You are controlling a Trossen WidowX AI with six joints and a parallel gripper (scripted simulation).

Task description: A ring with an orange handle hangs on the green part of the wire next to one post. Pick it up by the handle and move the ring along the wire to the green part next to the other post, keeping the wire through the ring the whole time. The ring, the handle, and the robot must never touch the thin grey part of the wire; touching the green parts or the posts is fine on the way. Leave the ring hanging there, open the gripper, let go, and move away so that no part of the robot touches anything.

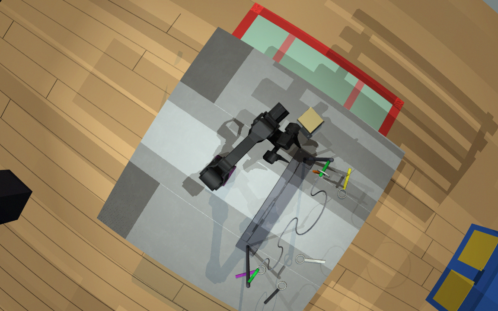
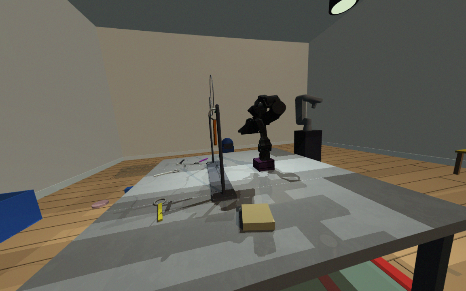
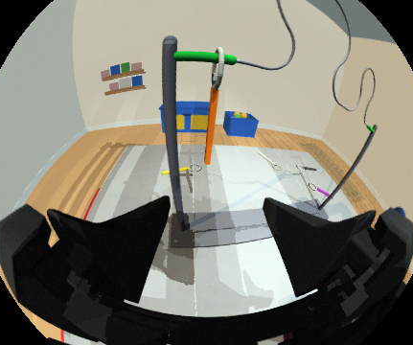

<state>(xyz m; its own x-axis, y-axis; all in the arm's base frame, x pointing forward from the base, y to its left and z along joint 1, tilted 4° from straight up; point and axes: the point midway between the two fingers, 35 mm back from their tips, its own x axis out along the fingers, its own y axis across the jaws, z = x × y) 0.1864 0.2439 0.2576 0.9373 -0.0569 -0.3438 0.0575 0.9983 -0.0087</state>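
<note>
Right now, your black gripper (image 1: pixel 294 153) (image 2: pixel 240 131) (image 3: pixel 217 203) stands wide open, with nothing between its fingers. Just past it, you see the tall dark grey round post (image 1: pixel 320 159) (image 2: pixel 220 152) (image 3: pixel 170 96). Your pale grey metal ring (image 1: pixel 326 174) (image 2: pixel 209 114) (image 3: pixel 220 55) hangs on the thick green part of the wire (image 1: pixel 327 164) (image 3: pixel 192 57) by that post, toward the end where the thin grey wire (image 1: pixel 325 201) (image 2: pixel 210 77) (image 3: pixel 293 40) starts. The wire goes through the ring, and its flat orange handle (image 1: pixel 315 171) (image 2: pixel 215 132) (image 3: pixel 212 126) points down, apart from your gripper. Lower down and past the post, a small ring with a yellow handle (image 1: pixel 347 177) (image 2: pixel 159 211) (image 3: pixel 176 171) lies on the table. Farther off, you can see the other dark grey post (image 1: pixel 247 262) (image 3: pixel 347 170) with its own green wire part (image 1: pixel 253 275) (image 3: pixel 371 128). Way back on the floor sits a blue box with little balls (image 3: pixel 240 126).
</note>
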